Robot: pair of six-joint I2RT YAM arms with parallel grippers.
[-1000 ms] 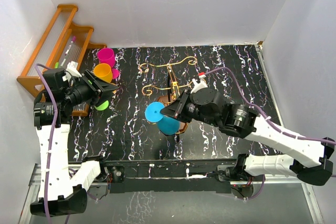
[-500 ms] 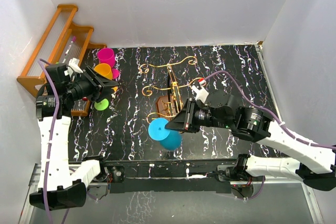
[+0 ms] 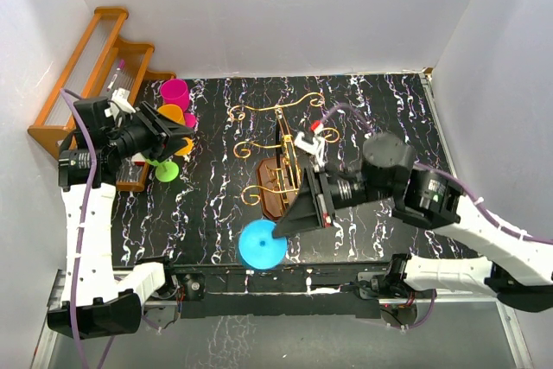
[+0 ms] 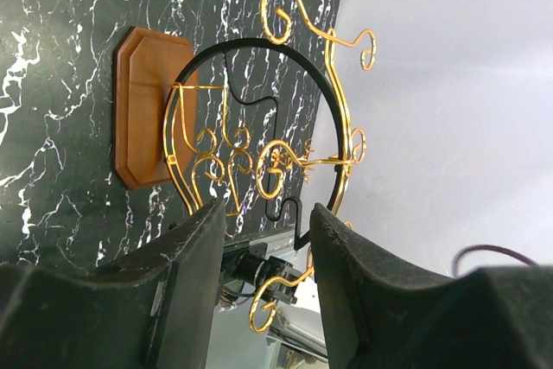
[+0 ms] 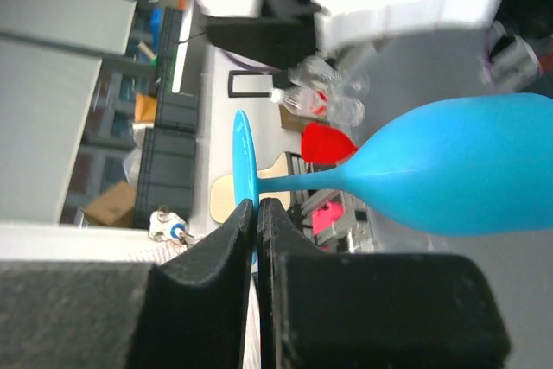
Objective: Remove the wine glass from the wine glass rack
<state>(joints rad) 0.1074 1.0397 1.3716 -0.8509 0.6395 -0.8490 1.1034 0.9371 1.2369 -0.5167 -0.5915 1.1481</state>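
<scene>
The glass (image 3: 262, 245), judged light and slippery, is pinched at its foot rim by the closed right end effector (image 3: 283, 226), 6 o'clock of the rack (image 3: 275, 200).

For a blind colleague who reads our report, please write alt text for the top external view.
The right gripper holds a blue wine glass near the table's front edge, apart from the gold wire rack behind it. The left gripper hovers beside coloured glasses at the left.

The wine glass (image 3: 262, 246) is held before the wine glass rack (image 3: 275, 181), near the front edge of the tabletop (image 3: 380, 110). Cups (image 3: 173, 92) are stood left of the rack, beside a shelf (image 3: 86, 66).
</scene>
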